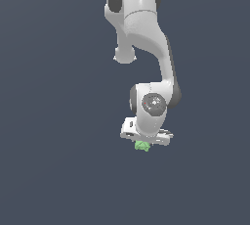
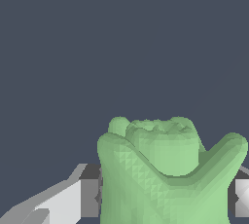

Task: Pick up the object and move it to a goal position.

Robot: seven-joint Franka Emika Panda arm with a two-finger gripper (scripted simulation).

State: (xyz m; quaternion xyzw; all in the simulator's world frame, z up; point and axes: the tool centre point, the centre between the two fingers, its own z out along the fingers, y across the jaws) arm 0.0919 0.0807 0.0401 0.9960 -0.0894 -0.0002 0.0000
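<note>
The white robot arm's gripper (image 1: 144, 142) is pinching the small light-green lumpy object (image 1: 142, 146), which sits between its grey finger pads (image 2: 90, 197). Judgement: carry steadily, maintain squeeze, avoid jerks; no goal marker visible.

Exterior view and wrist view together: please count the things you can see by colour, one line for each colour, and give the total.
Light green: 1, the small lumpy object, between the fingers of the gripper.
White: 1, the robot arm with its gripper.
Total: 2
</note>
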